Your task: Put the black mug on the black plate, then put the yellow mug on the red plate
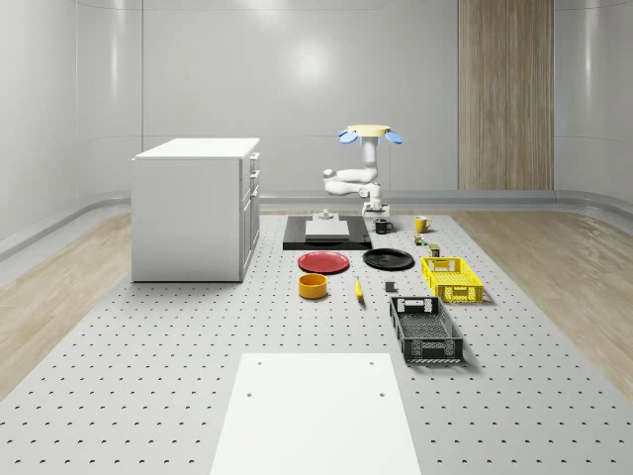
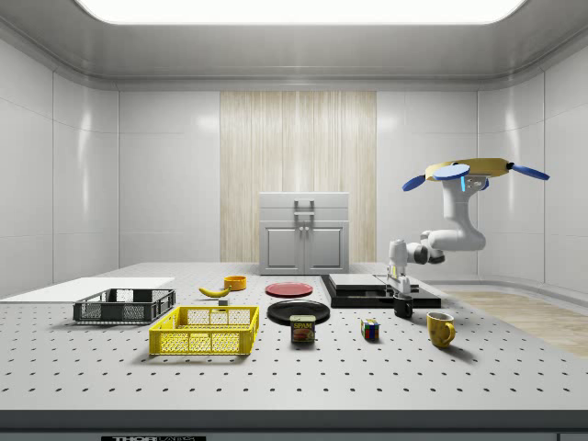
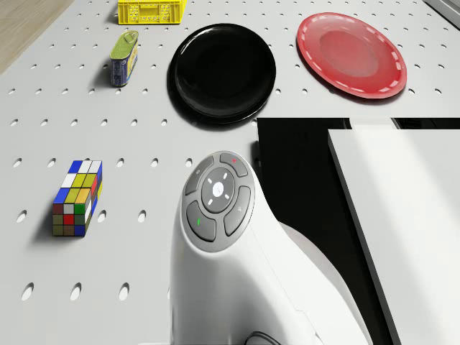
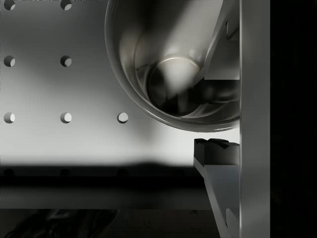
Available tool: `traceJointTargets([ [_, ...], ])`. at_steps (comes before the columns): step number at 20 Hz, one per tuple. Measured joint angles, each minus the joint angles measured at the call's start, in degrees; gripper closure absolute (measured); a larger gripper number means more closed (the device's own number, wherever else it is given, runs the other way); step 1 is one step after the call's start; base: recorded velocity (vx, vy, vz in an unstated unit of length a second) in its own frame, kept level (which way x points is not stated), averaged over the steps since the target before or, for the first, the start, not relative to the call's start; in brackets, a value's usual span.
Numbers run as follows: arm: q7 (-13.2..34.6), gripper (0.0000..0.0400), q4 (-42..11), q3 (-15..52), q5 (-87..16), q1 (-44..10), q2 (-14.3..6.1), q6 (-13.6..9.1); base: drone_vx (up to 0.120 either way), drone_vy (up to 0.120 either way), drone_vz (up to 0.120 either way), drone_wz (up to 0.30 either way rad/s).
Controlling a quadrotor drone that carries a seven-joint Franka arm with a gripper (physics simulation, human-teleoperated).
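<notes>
Desk (image 1: 148, 376), perforated and grey, carries everything you need; the drone (image 2: 469, 169) hovers above its far end, beside the dark platform (image 1: 297, 240), with the arm (image 2: 447, 237) reaching down toward the surface. Next in scale, the black plate (image 1: 388, 259) lies just beside the red plate (image 1: 323, 262), both bare, so neither placement is done. The black mug (image 4: 168, 74) stands upright on the desk near the platform's corner, and the yellow mug (image 2: 440, 328) stands a little apart from it. The tool (image 4: 218, 119) is spread, one finger inside the black mug's mouth and one outside, so its jaws straddle the wall without yet pinching it. You should judge the mug stiff, fairly light and glossy, hence likely slippery: take hold on the rim wall, away from the handle, and close firmly before lifting so it hangs level.
</notes>
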Motion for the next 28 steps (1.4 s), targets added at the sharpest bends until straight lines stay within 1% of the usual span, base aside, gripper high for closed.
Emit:
traceJointTargets([
  [4, 0.3, 0.03, -0.5, 2.6, 2.6, 0.0, -0.1, -0.7, 0.0, 0.0, 0.02, 0.0],
  [9, 0.7, 0.03, -1.0, 6.6, 6.5, -0.2, -0.3, -1.7, 0.0, 0.0, 0.12, 0.0],
  [14, 1.0, 0.03, -1.1, 8.5, 8.5, -0.4, -0.8, -1.6, 0.0, 0.0, 0.12, 0.0],
  [18, 1.1, 0.03, -1.2, 9.2, 9.3, -0.6, -1.4, -1.3, 0.12, 0.0, 0.11, 0.0],
  [28, 1.3, 0.03, -1.1, 9.8, 10.2, -0.8, -2.7, -0.1, 0.12, 0.0, 0.0, 0.0],
])
